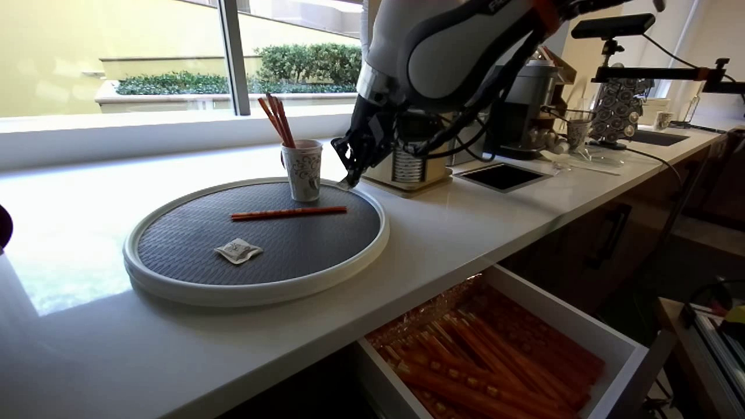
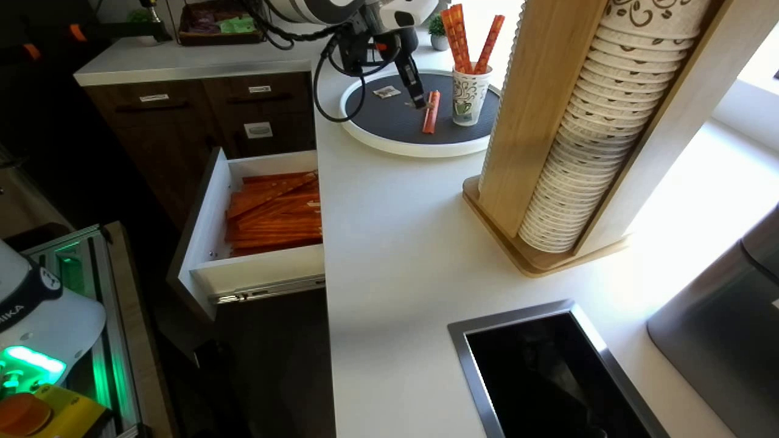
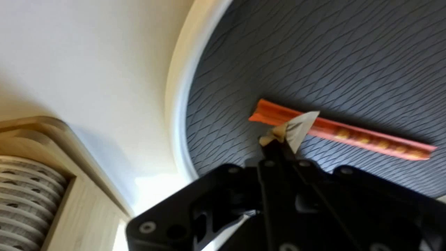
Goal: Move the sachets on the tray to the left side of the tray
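The pincer [image 3: 277,147] is clenched on a sachet [image 3: 300,129], nipped so that a pale corner pokes out toward 2 o'clock in the wrist view; by the look of it a shallow bite, which suits a thin packet and should let it be laid down easily. It hangs raised over the red stick [image 3: 367,140], presumably so the carry drags nothing along. The loose sachet [image 1: 238,250] lies flat on the tray [image 1: 259,295], off centre toward 7 o'clock in an exterior view, while the held one is at about 2 o'clock there; I'd judge they are meant to end up together, though whose left is meant is uncertain. The tray's raised rim would stop packets sliding onto the counter [image 1: 442,244]. At 1 o'clock a paper cup [image 1: 305,171] holds more sticks [image 1: 280,120] on end, so the carry should swing clear of it.
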You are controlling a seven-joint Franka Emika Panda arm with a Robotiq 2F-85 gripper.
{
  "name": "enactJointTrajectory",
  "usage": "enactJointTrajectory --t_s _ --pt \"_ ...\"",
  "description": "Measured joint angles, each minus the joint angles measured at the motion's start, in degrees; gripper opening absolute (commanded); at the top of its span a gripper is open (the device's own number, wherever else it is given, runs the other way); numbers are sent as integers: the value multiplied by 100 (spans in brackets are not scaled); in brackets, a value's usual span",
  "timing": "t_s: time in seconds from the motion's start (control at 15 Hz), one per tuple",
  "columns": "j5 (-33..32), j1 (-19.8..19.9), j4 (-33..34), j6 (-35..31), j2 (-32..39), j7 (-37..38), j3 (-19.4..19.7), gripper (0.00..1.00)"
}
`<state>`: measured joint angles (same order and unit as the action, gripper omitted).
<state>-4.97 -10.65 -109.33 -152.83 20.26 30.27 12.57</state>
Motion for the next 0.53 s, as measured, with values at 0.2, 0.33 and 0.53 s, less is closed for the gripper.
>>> enactJointTrajectory --t_s 0.2,0.33,0.53 --pt "549 264 -327 117 -444 -866 -757 1" --pt "855 342 -379 182 -523 -1419 -1183 1" --pt "1299 401 -307 130 -402 -2244 -1745 1"
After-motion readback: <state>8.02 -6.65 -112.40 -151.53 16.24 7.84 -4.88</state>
